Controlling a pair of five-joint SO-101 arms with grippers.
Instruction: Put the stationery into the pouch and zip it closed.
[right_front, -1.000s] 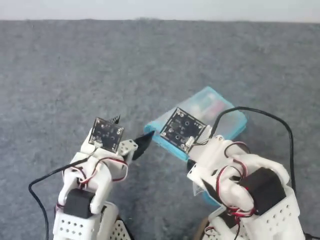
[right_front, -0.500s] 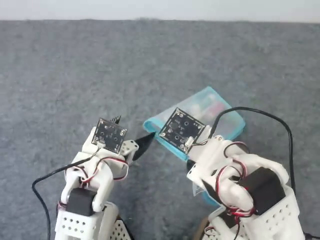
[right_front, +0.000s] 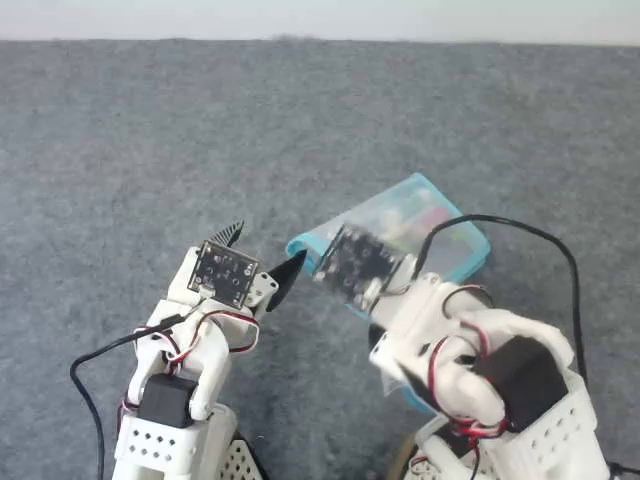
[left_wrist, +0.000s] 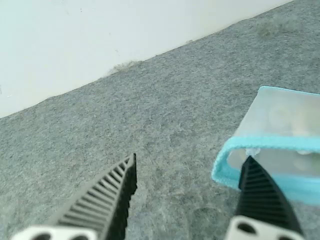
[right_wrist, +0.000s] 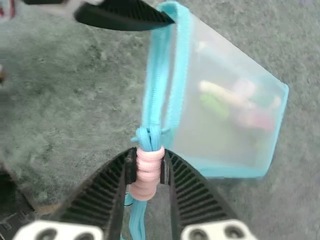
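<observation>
Showing through frosted pouch (right_wrist: 220, 145), stationery (right_wrist: 227, 97) looks indistinct.

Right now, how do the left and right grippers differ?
The left gripper is open and empty; the right gripper is shut on the pink zip pull. The left gripper sits at one end of the pouch along its zip edge; the right gripper is at the other end. Both have black ribbed fingers.
</observation>
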